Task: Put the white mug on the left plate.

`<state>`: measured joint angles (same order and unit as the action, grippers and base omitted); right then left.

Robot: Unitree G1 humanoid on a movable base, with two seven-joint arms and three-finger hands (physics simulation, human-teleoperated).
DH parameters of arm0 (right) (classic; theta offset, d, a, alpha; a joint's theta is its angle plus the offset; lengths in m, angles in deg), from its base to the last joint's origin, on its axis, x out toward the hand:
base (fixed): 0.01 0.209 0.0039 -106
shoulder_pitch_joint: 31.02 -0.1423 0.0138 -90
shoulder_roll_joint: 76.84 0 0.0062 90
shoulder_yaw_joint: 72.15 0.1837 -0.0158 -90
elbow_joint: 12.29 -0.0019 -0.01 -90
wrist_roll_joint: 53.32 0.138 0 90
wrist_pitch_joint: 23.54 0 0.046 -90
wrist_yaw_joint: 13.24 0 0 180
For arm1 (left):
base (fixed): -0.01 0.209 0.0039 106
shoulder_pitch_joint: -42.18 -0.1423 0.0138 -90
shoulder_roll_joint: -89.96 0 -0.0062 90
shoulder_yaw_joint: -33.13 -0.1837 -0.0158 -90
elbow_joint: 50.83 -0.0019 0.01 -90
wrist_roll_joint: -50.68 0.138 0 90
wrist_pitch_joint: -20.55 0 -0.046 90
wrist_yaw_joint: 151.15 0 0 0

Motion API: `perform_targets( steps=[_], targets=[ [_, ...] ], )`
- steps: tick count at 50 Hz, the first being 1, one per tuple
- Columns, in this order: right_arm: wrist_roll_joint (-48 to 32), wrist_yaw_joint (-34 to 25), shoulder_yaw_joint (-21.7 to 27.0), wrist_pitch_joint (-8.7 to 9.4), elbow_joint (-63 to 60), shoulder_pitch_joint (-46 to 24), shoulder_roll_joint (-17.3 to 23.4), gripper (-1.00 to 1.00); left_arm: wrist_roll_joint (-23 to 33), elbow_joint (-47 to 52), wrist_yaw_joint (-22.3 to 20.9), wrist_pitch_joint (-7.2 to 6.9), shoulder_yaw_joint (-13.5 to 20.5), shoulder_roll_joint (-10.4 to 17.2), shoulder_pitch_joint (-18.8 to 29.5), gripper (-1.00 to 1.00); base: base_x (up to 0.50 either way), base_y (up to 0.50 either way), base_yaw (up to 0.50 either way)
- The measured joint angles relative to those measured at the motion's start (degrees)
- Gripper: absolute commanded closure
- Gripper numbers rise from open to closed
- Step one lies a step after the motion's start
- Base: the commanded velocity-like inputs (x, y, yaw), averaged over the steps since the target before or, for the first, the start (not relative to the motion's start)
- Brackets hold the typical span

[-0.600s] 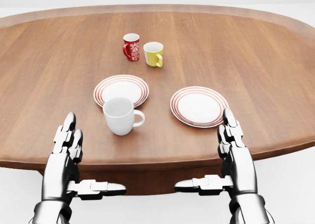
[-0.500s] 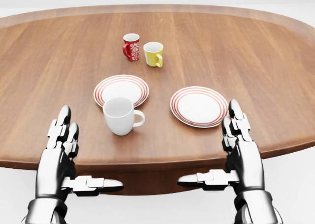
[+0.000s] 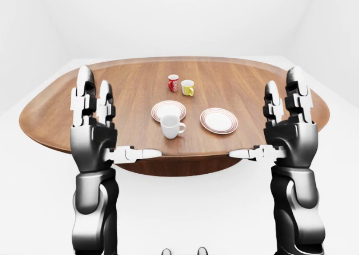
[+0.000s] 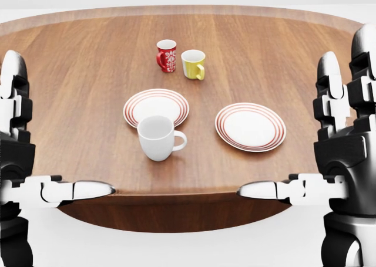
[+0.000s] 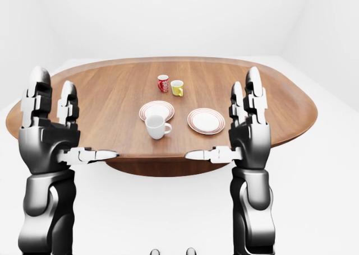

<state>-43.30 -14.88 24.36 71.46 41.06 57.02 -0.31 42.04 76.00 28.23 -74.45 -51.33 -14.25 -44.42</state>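
The white mug (image 4: 157, 138) stands upright on the wooden table (image 4: 70, 85), its handle pointing to the view's right. It sits just below the left red-rimmed plate (image 4: 156, 107) and overlaps that plate's lower rim in the head view. My left hand (image 4: 56, 126) is raised at the left edge of the view, fingers upright and thumb pointing inward, open and empty. My right hand (image 4: 291, 126) mirrors it at the right edge, also open and empty. Both hands hover by the table's lower edge, well apart from the mug.
A second red-rimmed plate (image 4: 251, 127) lies to the right of the mug. A red patterned mug (image 4: 167, 56) and a yellow mug (image 4: 194, 64) stand side by side higher up. The table's rounded edge (image 4: 176, 192) runs between my thumbs.
Both hands have risen and spread outward to the edges of the head view. The whole picture has shifted slightly right, so the camera moved. The mug and plates stay where they were on the table.
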Motion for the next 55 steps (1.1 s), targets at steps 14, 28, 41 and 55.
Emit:
perform_targets(
  steps=[14,28,41,55],
  targets=[
    [1.2,-0.6,0.3,0.0,-3.0,0.0,0.0,-1.0,-1.9,2.5,0.5,0.0,1.1,0.7,0.8,-1.0,0.0,0.5,0.0],
    [1.4,-1.0,0.0,0.0,-3.2,0.1,-0.2,-1.0,-2.4,3.0,0.7,0.0,1.5,1.1,0.8,-1.0,0.0,0.42,0.0],
    [0.6,-1.2,-0.1,0.0,-2.2,0.4,-0.2,-1.0,-2.5,2.8,0.6,0.0,1.4,1.0,0.8,-1.0,0.0,0.0,0.0],
    [2.5,-1.5,0.3,0.0,-3.4,0.6,-0.3,-1.0,-2.7,3.0,0.6,0.0,1.4,1.0,0.8,-1.0,0.34,0.0,0.0]
  ],
)
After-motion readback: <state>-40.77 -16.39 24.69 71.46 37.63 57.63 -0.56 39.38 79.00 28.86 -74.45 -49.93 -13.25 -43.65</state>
